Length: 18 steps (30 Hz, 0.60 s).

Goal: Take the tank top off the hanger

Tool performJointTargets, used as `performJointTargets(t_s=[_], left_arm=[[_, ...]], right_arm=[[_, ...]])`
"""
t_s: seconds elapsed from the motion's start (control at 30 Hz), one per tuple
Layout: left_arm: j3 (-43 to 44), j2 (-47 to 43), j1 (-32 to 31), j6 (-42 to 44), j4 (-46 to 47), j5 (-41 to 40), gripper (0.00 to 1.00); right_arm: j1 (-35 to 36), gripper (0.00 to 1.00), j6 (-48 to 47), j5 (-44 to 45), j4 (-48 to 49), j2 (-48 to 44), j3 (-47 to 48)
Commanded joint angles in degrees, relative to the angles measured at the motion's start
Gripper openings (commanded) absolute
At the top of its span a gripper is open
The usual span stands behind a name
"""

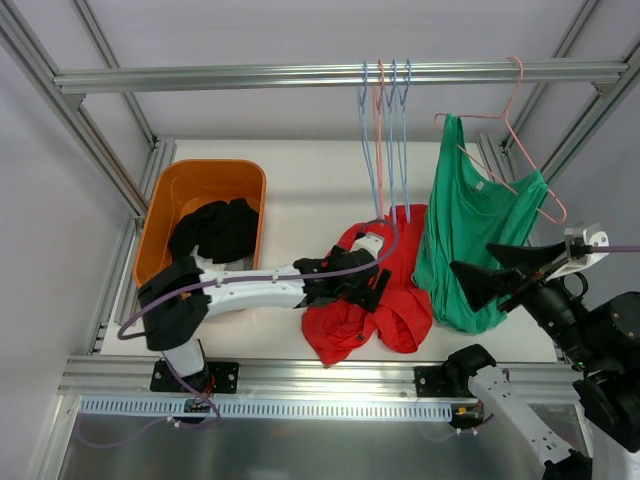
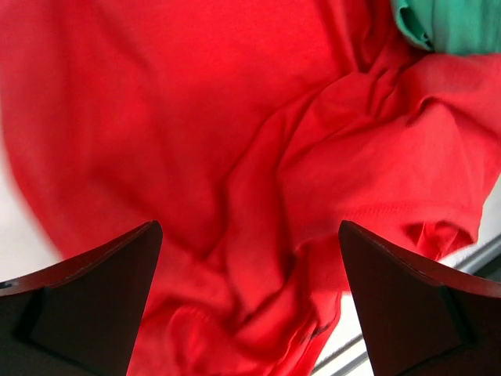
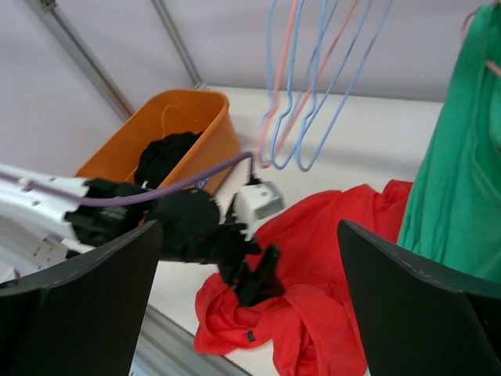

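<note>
Top view: I see the green tank top (image 1: pixel 470 230), soft knit, draped on a pink wire hanger (image 1: pixel 520 140) from the aluminium rail (image 1: pixel 250 76) above the white desk's (image 1: pixel 300 190) right edge. The right gripper (image 1: pixel 497 268) is near it, jaws released, grasping nothing.

Left wrist view: the left gripper (image 2: pixel 249 227), jaws released, is over a crumpled red garment (image 2: pixel 196 117).

Right wrist view: a rounded orange plastic bin (image 3: pixel 200 125) holds black cloth (image 3: pixel 168 153).

Camera layout: one overhead view, two wrist views.
The top external camera looks down from behind the arm bases over the whole surface (image 1: pixel 300 170). The left wrist camera sits close above the red garment (image 2: pixel 196 117). The right wrist camera stands farther back, facing left; it shares the red garment, green tank top (image 3: pixel 462 157) and orange bin (image 3: pixel 211 149) with the overhead view.
</note>
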Motion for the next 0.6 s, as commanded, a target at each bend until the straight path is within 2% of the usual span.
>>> performJointTargets(t_s=[0.0,0.23,0.33,0.37,0.43,0.47,0.5,0.53,0.57], left_arm=[[6.2,6.4,-0.1,0.4,3.5,4.5,0.99],[9.2,18.3,-0.9,-5.3,1.0,0.2,0.99],[8.9,20.5,-1.4,-8.2,-1.6,-2.3,0.98],[7.5,21.0,-1.5,-9.8,-1.9,-3.5,0.8],[4.5,20.9,-1.5,-11.9,-2.5,-5.1,0.56],[3.4,20.8,-1.4,-13.9,-2.9,-5.7,0.4],[2.3,20.4,-1.4,-14.9,-3.2,-6.1,0.13],[1.0,19.4,-1.3,-15.7,-3.5,-6.3,0.01],[-1.6,18.2,-1.0,-17.7,-3.9,-7.0,0.0]], right_arm=[[-0.2,0.99,0.4,-7.1,-2.0,-0.8,-2.8],[-0.2,1.0,0.9,-8.9,-4.6,-6.9,-5.0],[-0.2,1.0,1.6,-10.1,-4.6,-8.8,-4.7],[-0.2,1.0,1.9,-10.7,-4.6,-9.2,-4.4],[-0.2,0.99,2.5,-11.2,-4.6,-10.5,-3.6],[-0.2,1.0,2.6,-11.5,-4.6,-10.9,-3.4],[-0.3,1.0,2.7,-11.5,-4.6,-11.2,-3.0],[-0.2,1.0,2.9,-11.5,-4.7,-11.8,-2.7],[-0.2,0.99,3.0,-11.5,-4.7,-12.2,-2.6]])
